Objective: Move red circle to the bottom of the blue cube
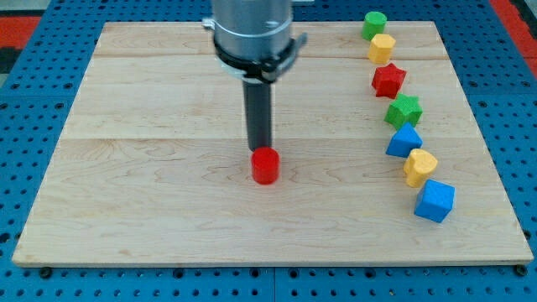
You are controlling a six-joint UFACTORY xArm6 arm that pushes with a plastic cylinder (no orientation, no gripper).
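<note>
The red circle [265,165], a short red cylinder, stands near the middle of the wooden board [151,184]. My tip [259,149] is at the cylinder's upper edge, touching or almost touching it from the view's top. The blue cube [435,200] lies far to the view's right, at the lower end of a column of blocks, about level with or a little below the red circle.
The column on the view's right runs from top to bottom: green cylinder [374,23], yellow block [381,49], red star [388,80], green star [404,111], blue triangular block [404,140], yellow heart-like block [419,167].
</note>
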